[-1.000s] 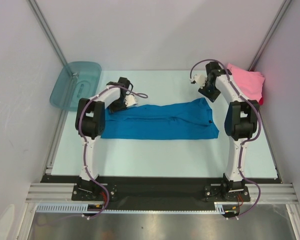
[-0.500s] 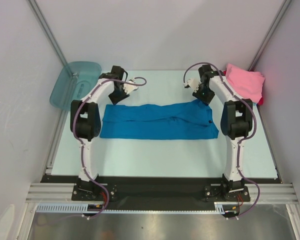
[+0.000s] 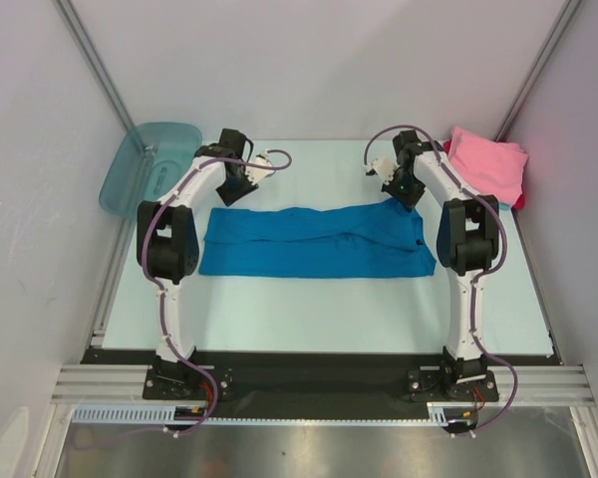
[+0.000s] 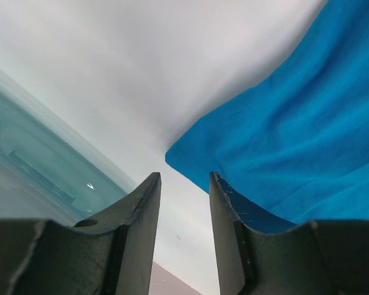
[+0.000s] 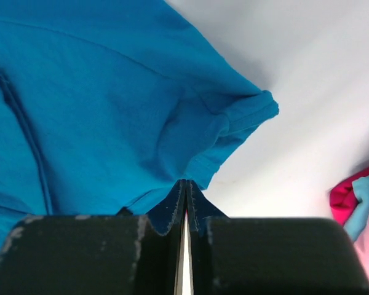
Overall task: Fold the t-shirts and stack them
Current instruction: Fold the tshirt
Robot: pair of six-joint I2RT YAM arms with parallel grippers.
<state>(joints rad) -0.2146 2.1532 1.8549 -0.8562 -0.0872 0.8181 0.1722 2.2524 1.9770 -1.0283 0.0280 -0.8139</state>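
A bright blue t-shirt (image 3: 319,244) lies folded into a long band across the middle of the table. My right gripper (image 3: 407,191) is at its far right corner, by the sleeve. In the right wrist view the right gripper (image 5: 186,182) is shut just above the blue t-shirt's (image 5: 111,110) edge, and the cloth puckers toward the tips. My left gripper (image 3: 231,191) hovers at the shirt's far left corner. In the left wrist view the left gripper (image 4: 184,178) is open with only bare table between its fingers, and the blue t-shirt's (image 4: 295,123) corner lies just ahead of them. A pink t-shirt (image 3: 490,164) lies folded at the far right.
A translucent teal tub (image 3: 149,164) leans at the far left, close to the left gripper, and the teal tub (image 4: 31,166) fills the left of the left wrist view. Red cloth (image 5: 347,196) and light blue cloth (image 5: 366,203) edges show under the pink pile. Walls enclose the table.
The left gripper has moved away from the shirt's left end toward the far corner. The right gripper has dropped to the shirt's far right corner and shut just above it.
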